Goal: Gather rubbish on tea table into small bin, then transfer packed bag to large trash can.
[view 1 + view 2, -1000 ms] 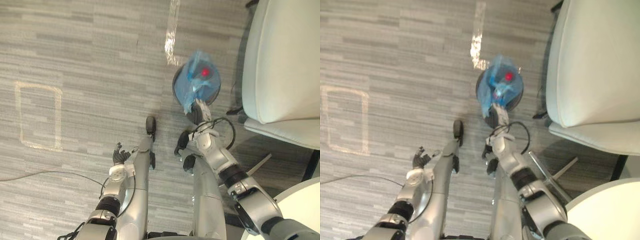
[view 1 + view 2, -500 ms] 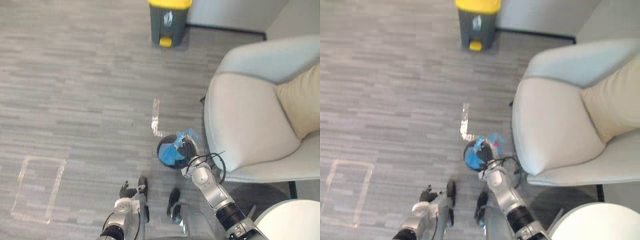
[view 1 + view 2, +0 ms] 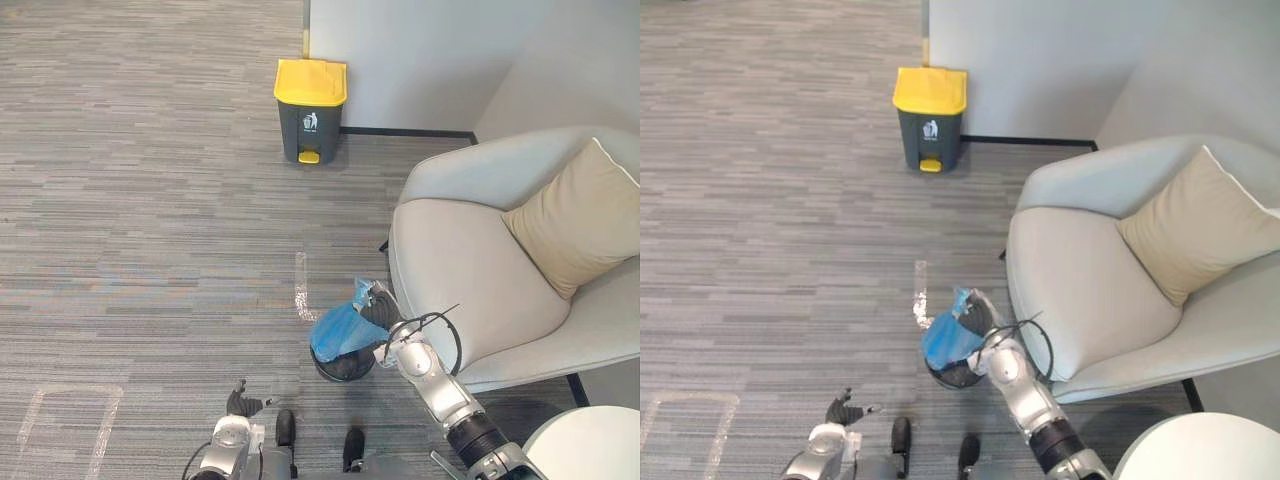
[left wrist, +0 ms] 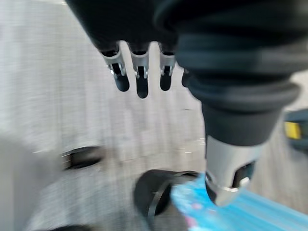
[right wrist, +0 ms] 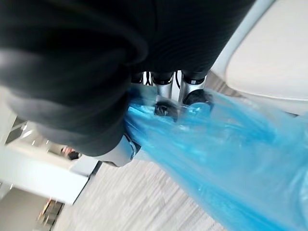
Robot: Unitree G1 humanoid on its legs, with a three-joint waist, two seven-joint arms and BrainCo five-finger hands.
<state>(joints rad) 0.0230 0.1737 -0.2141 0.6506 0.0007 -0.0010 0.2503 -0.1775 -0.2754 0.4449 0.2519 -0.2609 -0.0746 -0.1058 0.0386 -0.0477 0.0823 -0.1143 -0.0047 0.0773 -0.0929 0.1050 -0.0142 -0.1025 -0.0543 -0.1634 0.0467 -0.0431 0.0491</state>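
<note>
A blue plastic bag (image 3: 338, 329) of rubbish hangs stretched from my right hand (image 3: 381, 309), partly lifted above the small black bin (image 3: 343, 366) on the carpet beside the armchair. In the right wrist view the fingers (image 5: 195, 97) are curled round the gathered top of the bag (image 5: 231, 159). My left hand (image 3: 240, 404) hangs low at my left side, fingers (image 4: 140, 82) straight and holding nothing; past it the small bin (image 4: 153, 192) and the bag (image 4: 240, 214) show. The large grey trash can (image 3: 310, 112) with a yellow lid stands far ahead by the wall.
A pale armchair (image 3: 470, 270) with a beige cushion (image 3: 575, 215) stands close on the right of the bin. A white round table (image 3: 590, 450) edge shows at the lower right. Tape marks (image 3: 300, 290) lie on the open grey carpet between me and the large can.
The camera has tilted up, bringing the large can and armchair into view. My right hand has raised the blue bag, which now hangs partly above the small bin.
</note>
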